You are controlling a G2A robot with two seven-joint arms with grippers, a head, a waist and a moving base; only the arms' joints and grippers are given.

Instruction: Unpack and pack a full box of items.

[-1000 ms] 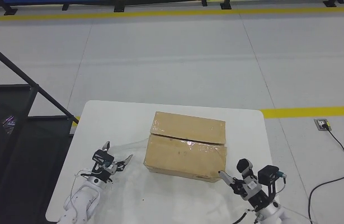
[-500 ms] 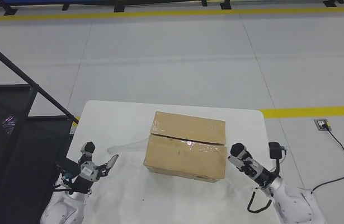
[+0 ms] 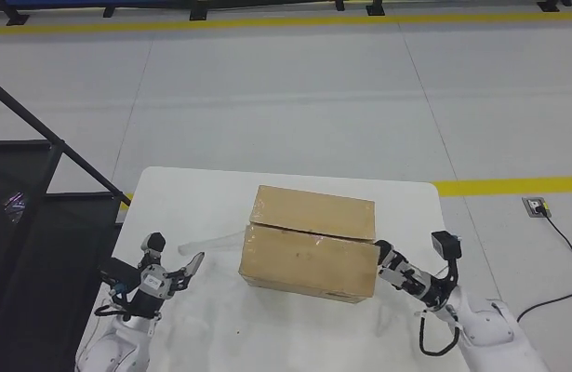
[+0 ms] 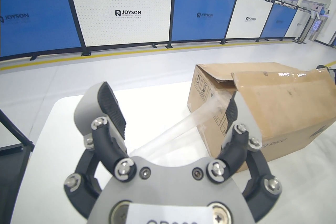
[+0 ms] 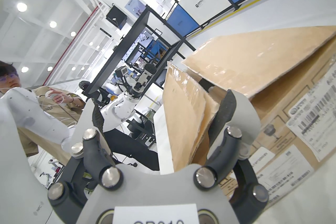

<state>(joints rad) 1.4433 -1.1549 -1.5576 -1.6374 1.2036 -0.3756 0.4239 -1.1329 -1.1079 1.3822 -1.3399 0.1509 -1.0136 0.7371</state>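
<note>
Item 1: box (image 3: 311,242). Brown corrugated cardboard, rectangular, matte. It sits at the middle of the worktop (image 3: 202,195), which is a white, smooth slab with rounded corners. The two top flaps meet along a long seam and stand slightly ajar. Glossy clear film runs over the seam.

Item 2: tape strip (image 4: 183,122). Clear, shiny plastic, narrow and creased. It trails off the box's end at 9 o'clock and runs across the worktop toward my left gripper.

Item 3: labels (image 5: 302,125). White printed paper rectangles stuck flat on the box's end at 3 o'clock.

Item 4: my left gripper (image 4: 168,96). Grey metal fingers with black ribbed pads (image 4: 110,107), spread wide. It sits low at 9 o'clock from the box and clamps nothing. The strip lies beyond the fingers.

Item 5: my right gripper (image 5: 161,103). Same build, fingers apart, at the box's 3 o'clock end. They straddle the corner edge of a raised flap without pinching it.

Change over the last half second: my left gripper (image 3: 174,254) has edged nearer the box. My right gripper (image 3: 385,253) has closed in on the box corner. The box has not shifted.
</note>
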